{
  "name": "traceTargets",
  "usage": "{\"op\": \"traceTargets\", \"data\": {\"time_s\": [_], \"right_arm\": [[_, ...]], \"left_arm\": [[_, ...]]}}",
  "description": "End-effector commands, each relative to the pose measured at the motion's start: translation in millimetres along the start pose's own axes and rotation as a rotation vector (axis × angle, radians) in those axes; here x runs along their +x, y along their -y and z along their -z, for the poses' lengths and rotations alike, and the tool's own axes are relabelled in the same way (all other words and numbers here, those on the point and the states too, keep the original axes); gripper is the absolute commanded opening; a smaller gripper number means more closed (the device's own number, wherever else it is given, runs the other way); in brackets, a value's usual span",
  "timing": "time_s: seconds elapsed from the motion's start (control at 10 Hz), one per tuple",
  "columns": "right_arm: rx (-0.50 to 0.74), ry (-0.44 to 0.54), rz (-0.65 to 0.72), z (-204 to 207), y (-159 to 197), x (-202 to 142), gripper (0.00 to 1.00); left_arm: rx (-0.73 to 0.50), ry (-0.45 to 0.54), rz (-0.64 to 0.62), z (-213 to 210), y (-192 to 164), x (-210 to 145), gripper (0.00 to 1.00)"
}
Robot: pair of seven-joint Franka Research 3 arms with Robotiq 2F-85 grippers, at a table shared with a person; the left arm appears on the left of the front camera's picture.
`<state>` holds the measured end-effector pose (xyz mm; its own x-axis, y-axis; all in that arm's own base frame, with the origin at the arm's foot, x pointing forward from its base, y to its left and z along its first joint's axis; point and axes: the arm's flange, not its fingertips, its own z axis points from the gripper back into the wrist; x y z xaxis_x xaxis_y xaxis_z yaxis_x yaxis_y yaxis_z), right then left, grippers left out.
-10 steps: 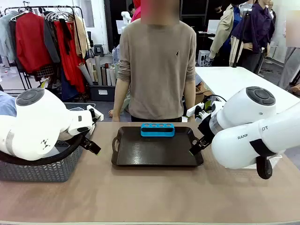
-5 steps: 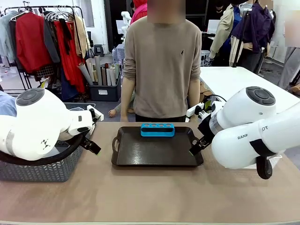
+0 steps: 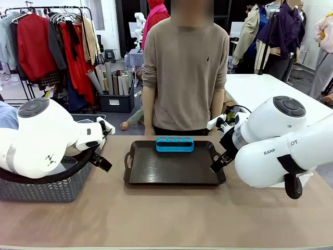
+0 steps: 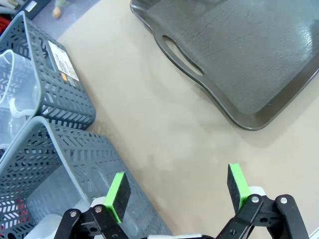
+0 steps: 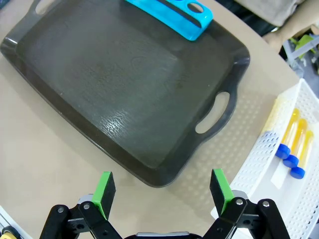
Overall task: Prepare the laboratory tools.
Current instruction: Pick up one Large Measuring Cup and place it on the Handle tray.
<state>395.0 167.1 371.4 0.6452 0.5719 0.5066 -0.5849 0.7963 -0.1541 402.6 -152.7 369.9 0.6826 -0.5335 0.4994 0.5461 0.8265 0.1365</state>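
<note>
Three amber tubes with blue caps [image 5: 293, 149] lie in a white mesh basket [image 5: 269, 164] to the right of a dark tray [image 5: 124, 84]. A blue tube rack [image 5: 174, 12] stands empty at the tray's far edge [image 3: 175, 144]. The clear beaker [image 4: 17, 94] sits inside a grey mesh basket [image 4: 65, 99]. The conical flask is out of view. My left gripper [image 4: 177, 186] hangs open over bare table between the grey baskets and the tray. My right gripper [image 5: 162, 186] is open above the tray's near right corner. Both grip nothing.
A second grey basket [image 4: 60, 169] lies right under my left gripper's left finger. The tray [image 3: 174, 164] has cut-out handles at both ends. A person [image 3: 182, 67] stands at the far side, hands down. The near half of the table [image 3: 166, 219] is bare.
The person has stepped a little to the picture's right. Both arms and everything on the table stay where they were.
</note>
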Motion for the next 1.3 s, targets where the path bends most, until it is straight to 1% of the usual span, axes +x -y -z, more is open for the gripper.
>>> {"op": "traceTargets", "data": {"time_s": [0.0,0.6,0.8,0.9,1.1,1.2], "right_arm": [[0.0,0.0,0.0,0,0,0,1.0],[0.0,0.0,0.0,0,0,0,1.0],[0.094,-0.01,-0.053,-10,-24,10,1.0],[0.159,-0.016,-0.063,-18,-30,16,1.0],[0.248,-0.008,-0.059,-36,-34,31,1.0],[0.268,-0.014,-0.064,-48,-30,44,1.0]], "left_arm": [[0.0,0.0,-0.002,0,-1,0,1.0],[0.0,0.0,0.0,0,0,0,1.0],[-0.063,-0.037,0.054,-14,3,9,1.0],[-0.124,-0.067,0.074,-23,7,14,1.0],[-0.233,-0.068,0.106,-50,8,24,1.0],[-0.282,-0.059,0.126,-61,0,31,1.0]]}}
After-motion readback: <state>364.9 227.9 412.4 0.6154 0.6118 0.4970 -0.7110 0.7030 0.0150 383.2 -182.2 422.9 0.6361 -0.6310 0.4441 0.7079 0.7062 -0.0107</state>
